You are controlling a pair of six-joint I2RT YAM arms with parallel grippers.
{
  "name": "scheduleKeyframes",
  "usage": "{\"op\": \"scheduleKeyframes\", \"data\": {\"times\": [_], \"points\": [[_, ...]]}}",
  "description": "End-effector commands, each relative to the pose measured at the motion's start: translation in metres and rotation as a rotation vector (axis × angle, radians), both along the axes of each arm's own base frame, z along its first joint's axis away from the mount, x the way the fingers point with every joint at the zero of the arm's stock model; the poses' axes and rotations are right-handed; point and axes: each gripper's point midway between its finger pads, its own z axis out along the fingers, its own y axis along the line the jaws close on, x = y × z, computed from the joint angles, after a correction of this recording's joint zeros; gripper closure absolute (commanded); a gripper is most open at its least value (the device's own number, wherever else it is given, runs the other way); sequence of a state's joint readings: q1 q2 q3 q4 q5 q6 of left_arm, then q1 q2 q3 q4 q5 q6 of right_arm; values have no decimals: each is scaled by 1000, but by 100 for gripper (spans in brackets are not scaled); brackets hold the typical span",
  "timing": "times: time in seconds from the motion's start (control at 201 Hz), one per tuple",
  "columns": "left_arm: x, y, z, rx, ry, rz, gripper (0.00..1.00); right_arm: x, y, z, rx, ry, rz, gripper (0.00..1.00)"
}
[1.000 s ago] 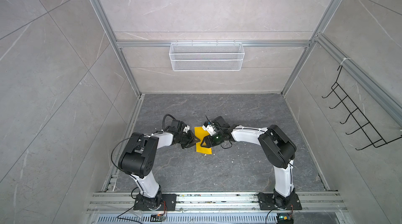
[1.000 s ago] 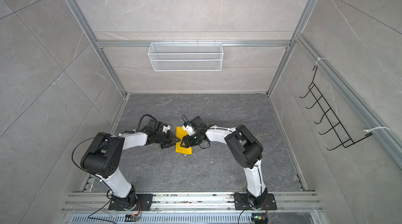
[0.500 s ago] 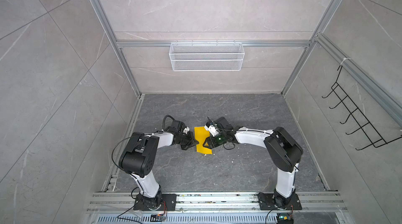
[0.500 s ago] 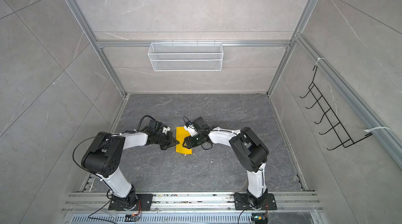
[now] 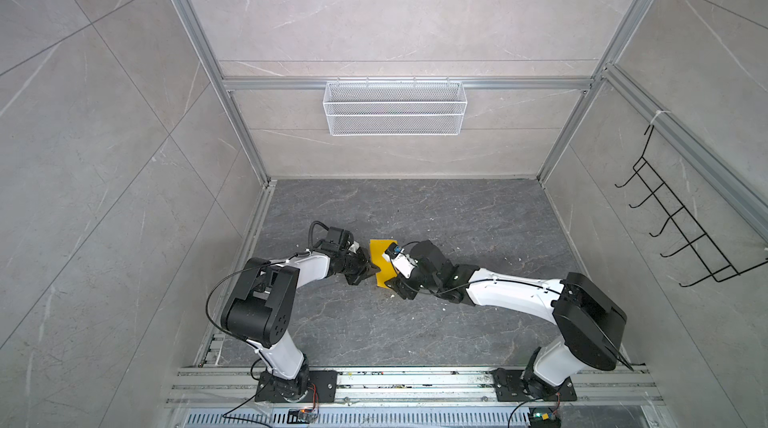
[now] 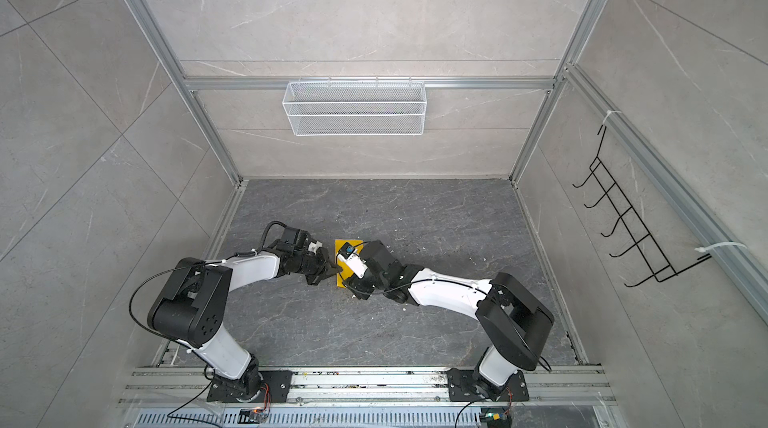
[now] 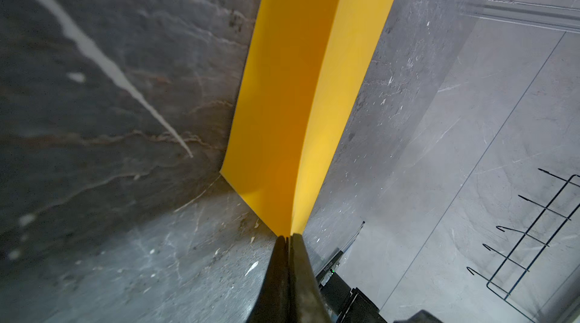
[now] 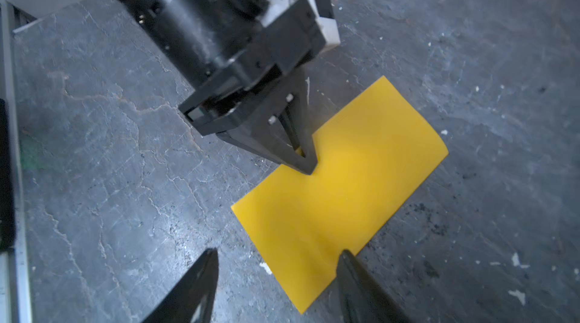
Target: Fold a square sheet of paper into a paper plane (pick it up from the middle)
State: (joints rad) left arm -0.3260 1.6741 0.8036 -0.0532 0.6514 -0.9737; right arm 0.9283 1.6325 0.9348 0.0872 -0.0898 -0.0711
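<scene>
The square sheet of paper (image 5: 377,253) (image 6: 340,282) lies on the dark floor as a bright yellow rectangle, folded double. In the left wrist view the paper (image 7: 298,86) shows two layers spreading apart from my left gripper (image 7: 288,236), which is shut on the middle of one long edge. That left gripper (image 5: 373,270) (image 6: 331,270) (image 8: 309,164) reaches in low from the left. My right gripper (image 8: 277,252) (image 5: 392,286) (image 6: 353,286) stands open just above the paper's (image 8: 339,186) near corner, holding nothing. No paper plane is in view.
A white wire basket (image 5: 395,107) hangs on the back wall. A black hook rack (image 5: 685,247) is fixed to the right wall. Small white crumbs (image 8: 516,258) dot the floor. Aluminium rails (image 5: 415,380) run along the front, under both arm bases.
My left gripper has closed on the paper's edge. The right gripper has opened wider and drawn back a little toward the paper's near end.
</scene>
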Motion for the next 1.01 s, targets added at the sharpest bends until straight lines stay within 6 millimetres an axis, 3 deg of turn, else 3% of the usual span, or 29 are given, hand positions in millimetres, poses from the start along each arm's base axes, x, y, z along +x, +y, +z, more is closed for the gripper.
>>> {"op": "scheduleKeyframes", "data": {"times": [0.0,0.408,0.817,1.001], "points": [[9,-4,17,-16,-11,25,99,6,6,-16,-78,-125,3,37],[7,-3,12,-6,7,30,99,18,17,-40,-140,-185,-28,42],[7,-3,9,0,14,26,99,24,15,-29,-125,-208,-66,63],[7,-3,9,-2,15,26,99,21,17,-35,-136,-186,-48,68]]}}
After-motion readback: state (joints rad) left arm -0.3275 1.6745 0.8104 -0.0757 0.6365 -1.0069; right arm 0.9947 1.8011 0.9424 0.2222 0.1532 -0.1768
